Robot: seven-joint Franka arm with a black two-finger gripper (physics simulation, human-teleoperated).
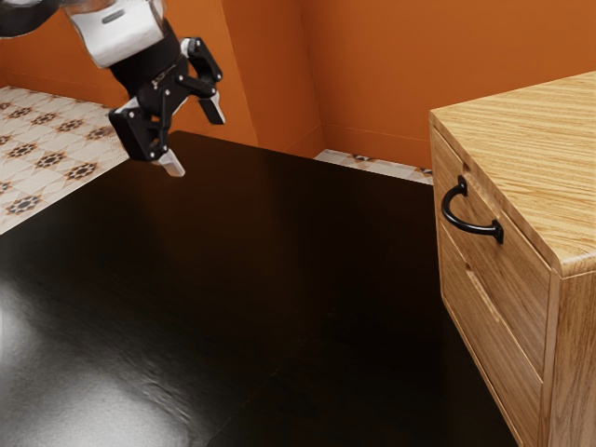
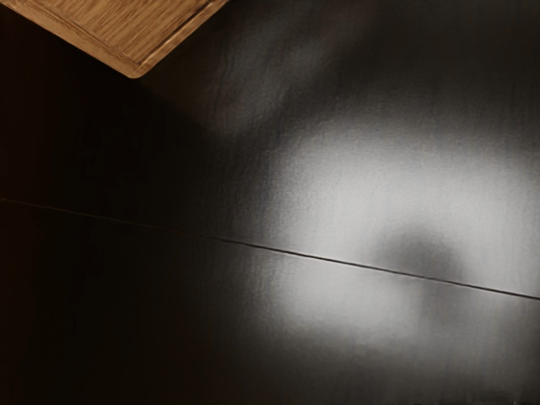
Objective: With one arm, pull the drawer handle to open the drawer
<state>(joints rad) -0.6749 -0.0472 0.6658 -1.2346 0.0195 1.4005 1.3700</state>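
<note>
A light wooden cabinet (image 1: 531, 130) stands on the black table at the exterior view's right. Its upper drawer front (image 1: 494, 256) sits flush with the cabinet and carries a black curved handle (image 1: 468, 214). My black gripper (image 1: 194, 138) hangs high over the table at the exterior view's upper left, far from the handle, its white-tipped fingers (image 1: 172, 166) spread open with nothing between them. In the wrist view a corner of the cabinet (image 2: 126, 29) shows beyond the hand, above the glossy black tabletop (image 2: 337, 211).
A second drawer front (image 1: 489, 349) lies below the upper one. The black table (image 1: 233, 307) spreads wide between my hand and the cabinet. Orange walls (image 1: 419, 65) and a patterned tile floor (image 1: 47, 149) lie behind it.
</note>
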